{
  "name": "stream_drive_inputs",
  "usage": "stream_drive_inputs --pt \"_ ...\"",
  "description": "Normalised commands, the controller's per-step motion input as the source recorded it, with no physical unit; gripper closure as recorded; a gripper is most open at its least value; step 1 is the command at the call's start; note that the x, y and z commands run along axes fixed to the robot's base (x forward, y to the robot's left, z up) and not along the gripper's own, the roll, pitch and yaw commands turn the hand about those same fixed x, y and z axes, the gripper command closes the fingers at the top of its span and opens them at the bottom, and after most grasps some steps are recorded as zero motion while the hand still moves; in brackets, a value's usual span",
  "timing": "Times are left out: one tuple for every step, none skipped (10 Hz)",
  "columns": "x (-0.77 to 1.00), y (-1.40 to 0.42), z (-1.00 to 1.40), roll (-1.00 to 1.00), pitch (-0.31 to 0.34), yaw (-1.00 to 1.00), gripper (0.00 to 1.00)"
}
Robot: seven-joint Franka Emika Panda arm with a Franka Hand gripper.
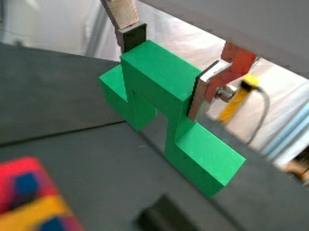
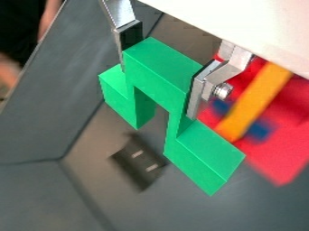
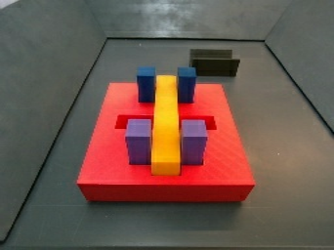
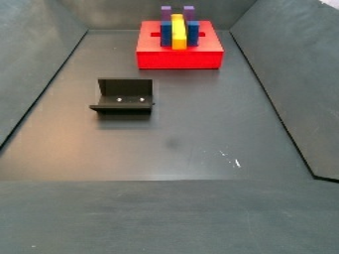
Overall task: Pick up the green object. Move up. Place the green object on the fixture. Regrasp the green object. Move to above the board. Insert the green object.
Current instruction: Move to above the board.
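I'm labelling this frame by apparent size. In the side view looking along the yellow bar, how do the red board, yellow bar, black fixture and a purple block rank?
1. Red board
2. Yellow bar
3. Fixture and purple block: look alike; the fixture is farther back, so unranked.

The gripper appears only in the wrist views, shut on the green object.

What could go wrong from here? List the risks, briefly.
1. The gripper clamps only the upper end of the green object. Its long stepped part hangs beyond the fingers, so it may pivot or slip.
2. The fixture below looks small beside the object, so an off-centre placement could tip it off.
3. On the board, the yellow bar and purple blocks crowd the slot; the object could catch on them during insertion.
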Motion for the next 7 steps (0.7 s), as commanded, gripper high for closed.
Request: stream_drive_inputs --pt "-0.67 -0.74 0.18 -1.00 0.129 -0.09 1.00" --pt "-0.45 -0.46 0.11 -1.00 0.131 -0.08 1.00" --pt "-0.21 -0.19 0.04 -1.00 0.129 -0.06 1.00" --pt "-0.16 -0.12 0.04 -1.00 0.121 -0.06 1.00" --pt "-0.12 -0.03 0.02 -1.00 0.103 -0.05 1.00" --pt "-0.09 0.01 0.01 -1.00 0.086 -0.04 1.00" --pt "-0.09 0.03 0.01 -0.76 0.038 -0.02 1.00"
